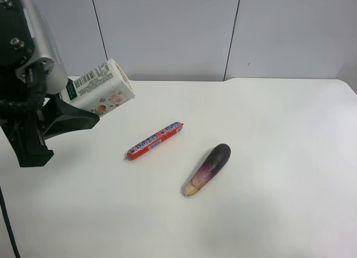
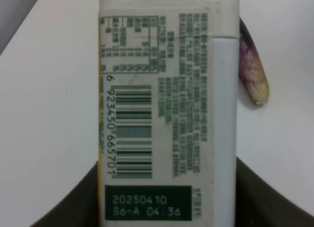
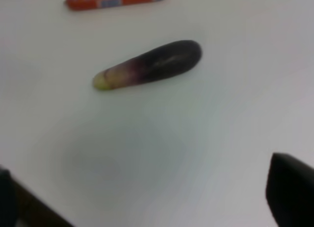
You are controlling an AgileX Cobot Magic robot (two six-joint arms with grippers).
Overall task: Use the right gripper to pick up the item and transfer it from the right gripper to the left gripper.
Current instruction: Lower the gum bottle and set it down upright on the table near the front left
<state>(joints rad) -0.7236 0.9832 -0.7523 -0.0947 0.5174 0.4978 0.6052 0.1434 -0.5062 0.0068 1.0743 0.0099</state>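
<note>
From my station I see the left gripper point(image 1: 78, 110) pinching the item point(image 1: 103, 87), the small white carton, at about ten o'clock in the exterior high view. It is lifted clear of the worktop point(image 1: 268, 185) and tilted, its far end pointing toward two o'clock. My left wrist camera is filled by the carton's barcode and green label, with a dark finger point(image 2: 267, 197) pressed against each long side, so this gripper is clamped on the carton. The right gripper point(image 3: 147, 200) does not show in the exterior high view. On its own wrist camera I make out two dark fingers point(image 3: 292, 190) at the edges of the picture, spread wide apart. Only bare worktop lies between them, and they touch nothing. The red sausage stick point(image 1: 155, 140) lies near the middle of the worktop, running from eight o'clock to two o'clock. The purple eggplant point(image 1: 207, 170) rests at about four o'clock from it, near it but apart, with its pale stem end toward seven o'clock. Both lie flat, well apart from the carton.
</note>
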